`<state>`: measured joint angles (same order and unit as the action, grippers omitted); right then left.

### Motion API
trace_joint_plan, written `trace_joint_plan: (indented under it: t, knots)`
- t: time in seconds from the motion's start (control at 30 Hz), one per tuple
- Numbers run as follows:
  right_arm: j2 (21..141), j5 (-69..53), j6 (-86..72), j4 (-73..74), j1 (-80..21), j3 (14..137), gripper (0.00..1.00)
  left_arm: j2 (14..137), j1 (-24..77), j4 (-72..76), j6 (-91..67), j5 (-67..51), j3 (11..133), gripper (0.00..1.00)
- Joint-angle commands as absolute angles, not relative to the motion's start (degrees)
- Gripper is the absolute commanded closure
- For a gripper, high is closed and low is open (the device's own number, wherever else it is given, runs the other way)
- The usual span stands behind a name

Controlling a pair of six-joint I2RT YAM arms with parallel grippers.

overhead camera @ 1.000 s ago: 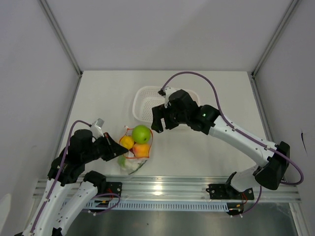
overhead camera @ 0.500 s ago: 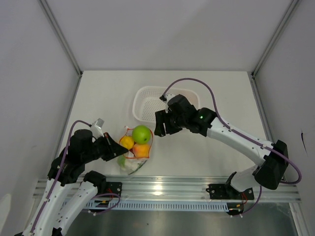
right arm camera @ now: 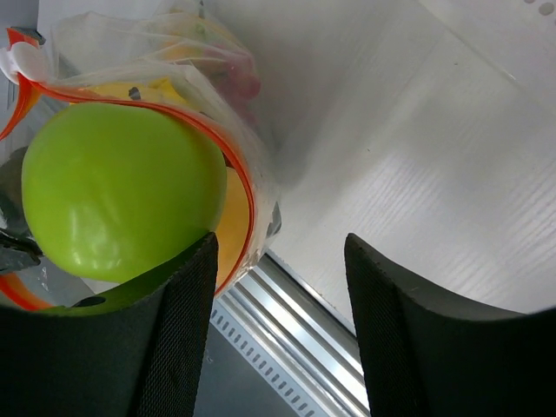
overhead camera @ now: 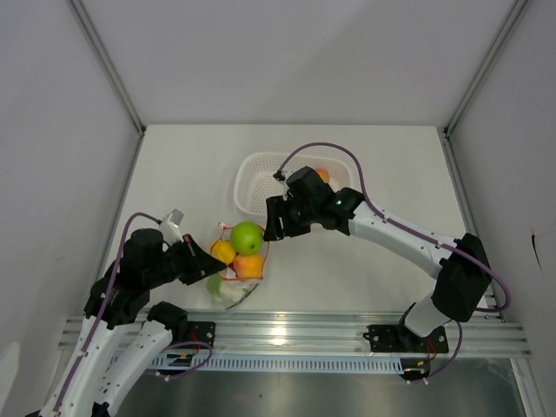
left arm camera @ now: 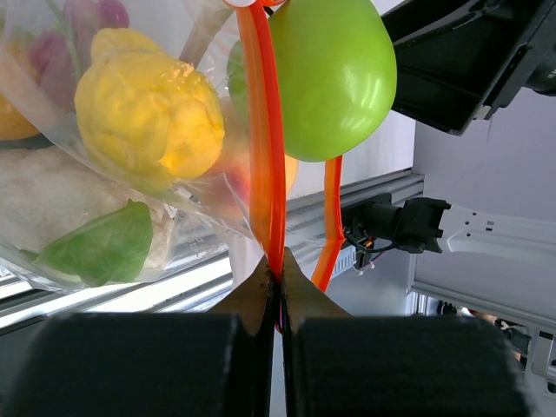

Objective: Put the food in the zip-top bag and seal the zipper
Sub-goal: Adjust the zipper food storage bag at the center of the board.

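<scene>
The clear zip-top bag (overhead camera: 236,276) hangs from my left gripper near the table's front edge, its mouth facing up. My left gripper (overhead camera: 219,262) is shut on its red-orange zipper (left arm camera: 265,156), pinching the strip between the fingertips (left arm camera: 276,276). Inside the bag I see food: a yellow lemon (left arm camera: 148,113), white cauliflower (left arm camera: 52,217), dark red grapes (left arm camera: 87,17) and an orange piece (right arm camera: 230,221). A green apple (overhead camera: 247,236) sits in the bag's mouth, half out. My right gripper (overhead camera: 272,228) hangs open just right of the apple (right arm camera: 113,191), its left finger (right arm camera: 174,339) against it, with nothing between the jaws.
The white perforated basket (overhead camera: 256,178) stands behind the bag, with one orange fruit (overhead camera: 323,175) showing in it past my right arm. An aluminium rail (overhead camera: 295,330) runs along the front edge just below the bag.
My right gripper has moved left and down toward the bag's mouth, its jaws narrower, and the orange fruit in the basket is uncovered. The left gripper has held still.
</scene>
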<state>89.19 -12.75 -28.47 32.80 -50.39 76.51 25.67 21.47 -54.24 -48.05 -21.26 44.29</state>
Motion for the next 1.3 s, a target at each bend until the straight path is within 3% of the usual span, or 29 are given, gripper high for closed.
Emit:
trace_joint_plan:
  t: [0.0, 0.3, 0.4, 0.43, 0.5, 0.57, 0.93, 1.13, 1.27]
  knots:
    - [91.05, -16.69, -29.62, 29.18, -50.36, 76.64, 0.38, 25.05, 21.36, -53.79, -48.78, -22.15, 46.14, 1.00]
    - [95.09, -21.35, -30.06, 25.75, -50.45, 76.90, 0.43, 24.70, 21.36, -54.05, -48.69, -22.06, 45.97, 0.99]
    - [97.29, -22.15, -28.48, 25.23, -50.10, 78.57, 0.60, 24.61, 21.36, -53.96, -48.78, -22.23, 45.79, 0.99]
    - [98.34, -21.97, -27.17, 25.05, -50.18, 79.62, 0.75, 24.61, 21.36, -53.96, -48.78, -22.24, 45.70, 0.99]
    - [99.05, -20.75, -25.67, 25.22, -50.10, 81.03, 0.92, 24.52, 21.36, -54.05, -48.69, -22.15, 46.05, 0.99]
    - [99.05, -18.65, -23.74, 26.71, -50.18, 83.83, 1.00, 24.35, 21.36, -54.31, -48.52, -21.89, 46.32, 0.99]
    - [94.31, -10.20, -17.75, 38.93, -54.84, 103.19, 1.00, 29.97, 21.36, -56.86, -43.86, -20.04, 61.17, 0.99]
    - [95.18, -12.65, -20.65, 33.06, -54.06, 91.17, 1.00, 26.64, 21.36, -54.32, -45.35, -19.16, 44.62, 1.00]
    - [96.85, -9.68, -19.96, 32.69, -54.67, 90.08, 1.00, 25.93, 21.36, -51.86, -45.27, -18.20, 40.96, 1.00]
